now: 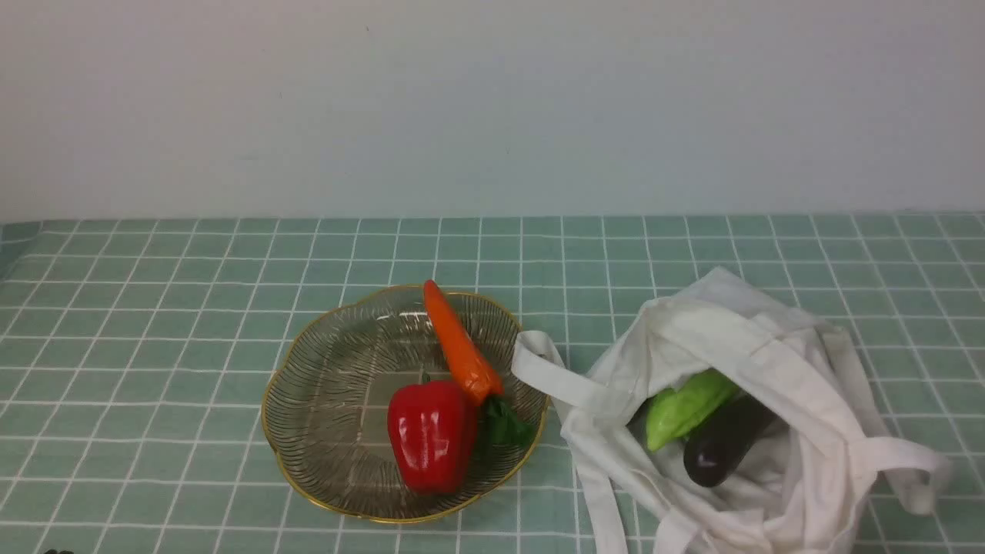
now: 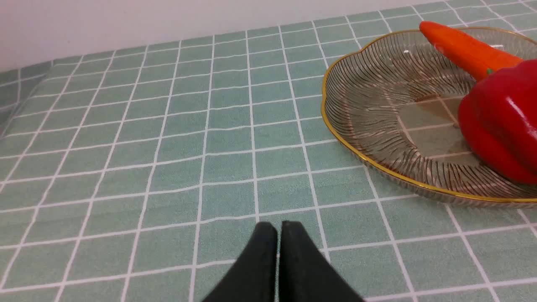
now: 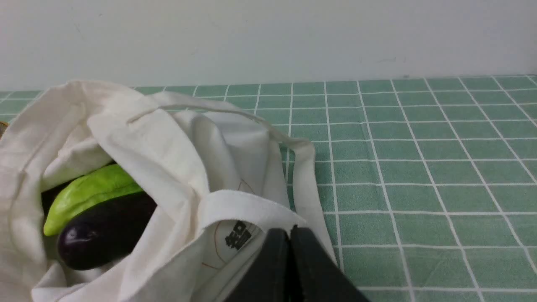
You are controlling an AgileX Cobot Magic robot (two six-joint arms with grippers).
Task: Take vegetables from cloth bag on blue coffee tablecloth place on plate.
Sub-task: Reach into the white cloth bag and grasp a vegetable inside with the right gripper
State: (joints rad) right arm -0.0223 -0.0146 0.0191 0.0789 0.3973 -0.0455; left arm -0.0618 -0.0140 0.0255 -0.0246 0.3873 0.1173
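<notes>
The glass plate point(image 1: 323, 400) with a gold rim holds a red bell pepper point(image 1: 431, 435) and an orange carrot point(image 1: 460, 346) with green leaves. To its right the off-white cloth bag point(image 1: 769, 346) lies open with a light green gourd point(image 1: 685, 408) and a dark eggplant point(image 1: 723, 446) in its mouth. The left gripper point(image 2: 279, 226) is shut and empty, low over the tablecloth point(image 2: 168, 138) beside the plate point(image 2: 365, 151). The right gripper point(image 3: 290, 232) is shut and empty, by the bag's strap point(image 3: 247, 205), near the eggplant point(image 3: 105, 235) and gourd point(image 3: 92, 193). Neither gripper shows in the front view.
A plain pale wall point(image 1: 492, 100) runs along the back of the table. Bag straps point(image 1: 546, 377) trail toward the plate and the front edge. The teal checked tablecloth point(image 1: 138, 323) covers the whole table.
</notes>
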